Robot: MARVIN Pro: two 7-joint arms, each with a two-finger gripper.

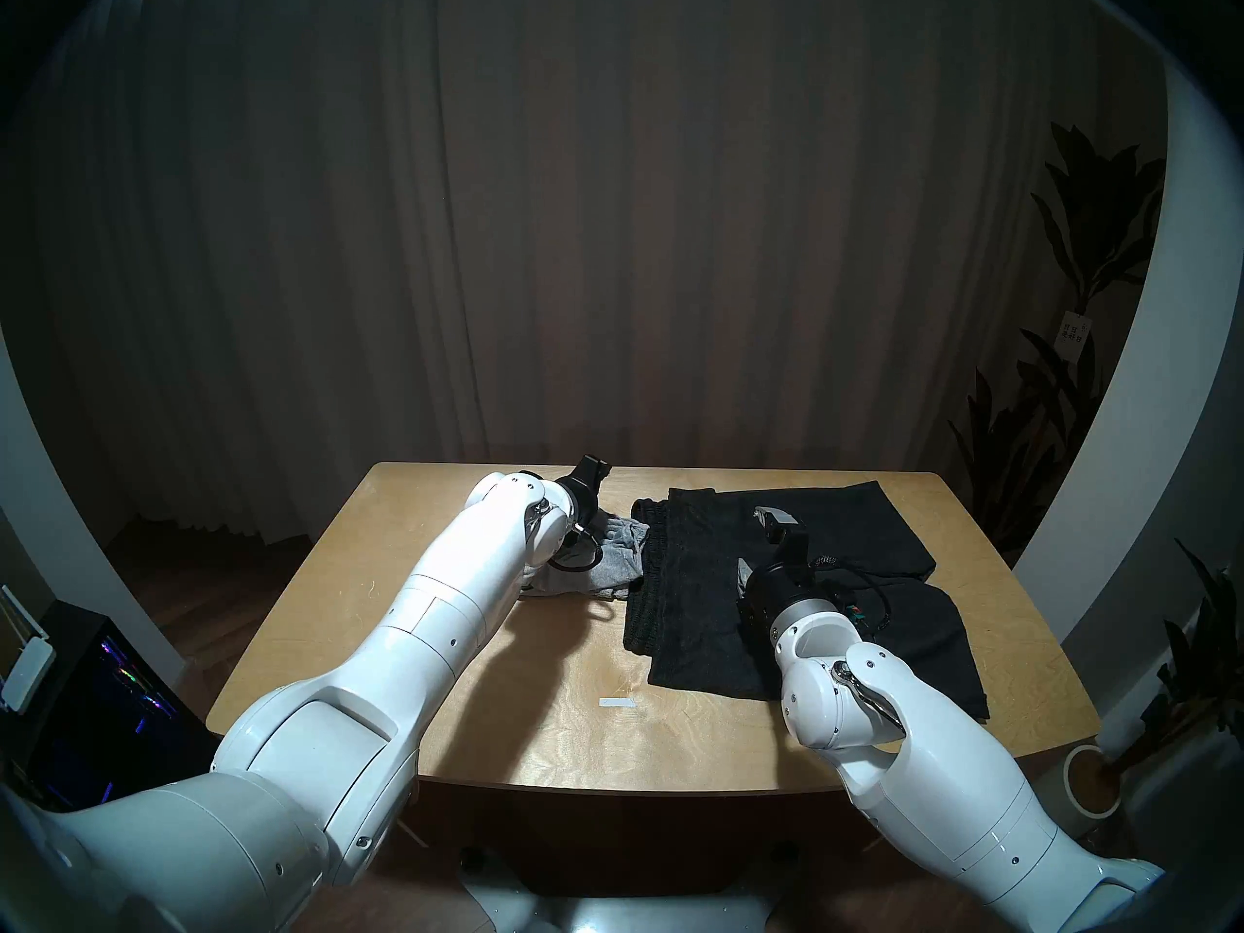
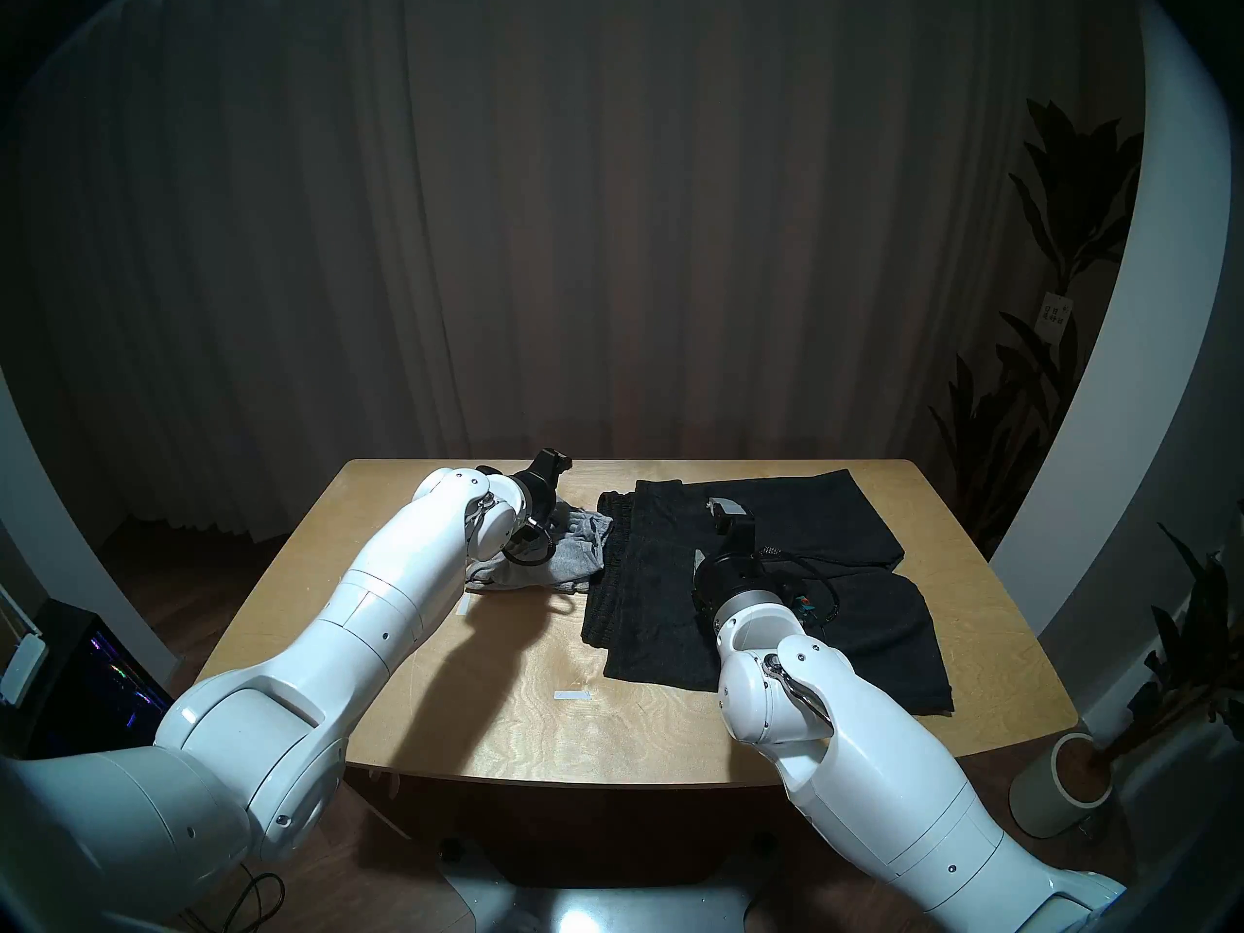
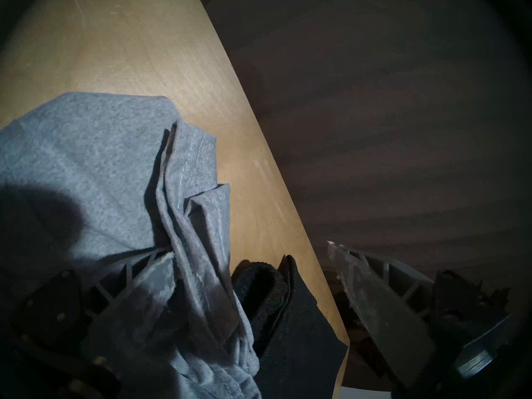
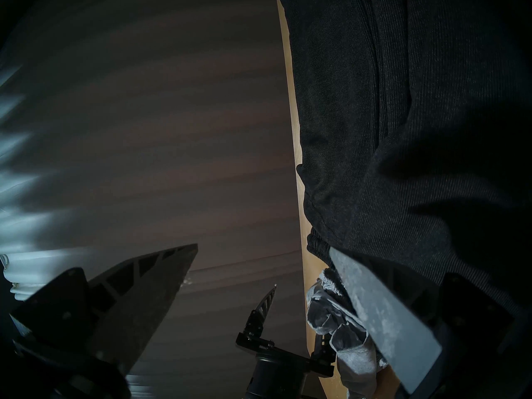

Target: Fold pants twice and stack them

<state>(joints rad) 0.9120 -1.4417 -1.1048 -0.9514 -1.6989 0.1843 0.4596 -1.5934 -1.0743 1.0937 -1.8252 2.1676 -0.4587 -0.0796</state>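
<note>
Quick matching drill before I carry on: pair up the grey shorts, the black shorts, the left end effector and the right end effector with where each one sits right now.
Things:
1. grey shorts
2. black shorts
3. left end effector
4. right end effector

Places or states:
A. spread flat over the right half of the table
B. open, above the black fabric
C. bunched in a crumpled heap left of the black pair
D. open, at the far edge of the table by the grey heap

Pairs: 1-C, 2-A, 3-D, 4-B
</note>
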